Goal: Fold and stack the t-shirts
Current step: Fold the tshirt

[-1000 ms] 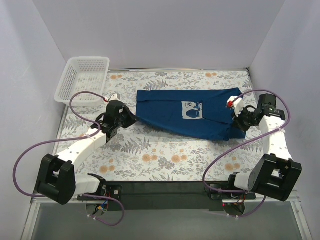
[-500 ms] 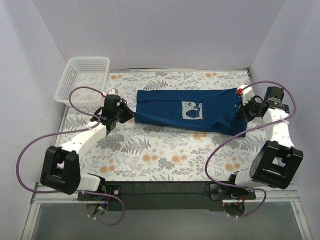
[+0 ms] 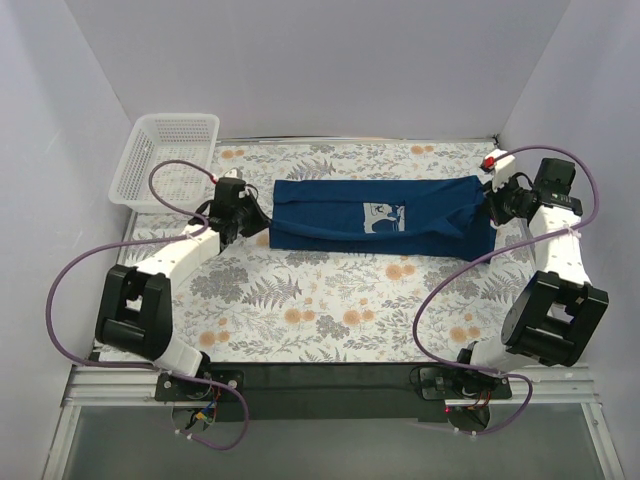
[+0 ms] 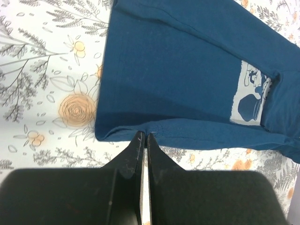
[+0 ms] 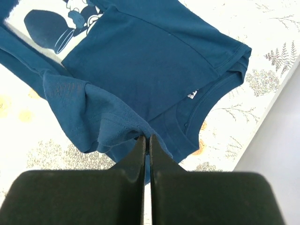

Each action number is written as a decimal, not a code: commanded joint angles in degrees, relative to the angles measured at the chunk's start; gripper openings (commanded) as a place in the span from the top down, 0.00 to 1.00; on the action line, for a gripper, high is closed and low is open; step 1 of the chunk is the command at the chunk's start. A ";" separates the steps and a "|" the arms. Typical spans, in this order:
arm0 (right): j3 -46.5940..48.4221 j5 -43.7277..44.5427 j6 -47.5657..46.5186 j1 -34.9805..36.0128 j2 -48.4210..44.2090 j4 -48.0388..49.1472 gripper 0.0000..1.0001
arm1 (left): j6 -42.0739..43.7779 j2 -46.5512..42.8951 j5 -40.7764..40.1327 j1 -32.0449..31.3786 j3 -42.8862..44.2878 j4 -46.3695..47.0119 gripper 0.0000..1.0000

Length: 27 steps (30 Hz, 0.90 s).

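Note:
One navy t-shirt [image 3: 380,217] lies folded lengthwise into a long band across the far half of the table, its pale cartoon print [image 3: 383,216] showing in the middle. At the band's left end my left gripper [image 3: 258,222] is shut on the hem edge [image 4: 154,129], which bunches at the fingertips. At the right end my right gripper [image 3: 492,205] is shut on a fold of the shirt [image 5: 117,126] beside the neckline [image 5: 211,105], with the cloth lifted and bunched there.
A white mesh basket [image 3: 168,158] stands at the far left corner, close behind the left arm. The floral table cover [image 3: 330,310] spreads in front of the shirt. White walls close in on three sides; the right wall is near my right gripper.
Both grippers carried the shirt's held edge a little toward the back, the shirt already folded into a long band. The left arm swung farther back and right; the right arm moved back toward the corner.

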 commanded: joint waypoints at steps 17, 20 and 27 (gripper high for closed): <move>5.49 -2.32 6.11 -0.20 5.24 6.48 0.99 | 4.19 10.79 -2.39 0.56 12.03 -2.31 1.00; 6.02 -2.76 6.47 -0.20 5.95 6.48 0.99 | 4.37 12.29 -2.48 0.56 13.35 -2.48 1.00; 7.69 -3.37 7.43 -0.12 7.44 6.66 0.99 | 4.99 15.54 -4.23 0.91 15.11 -2.57 1.00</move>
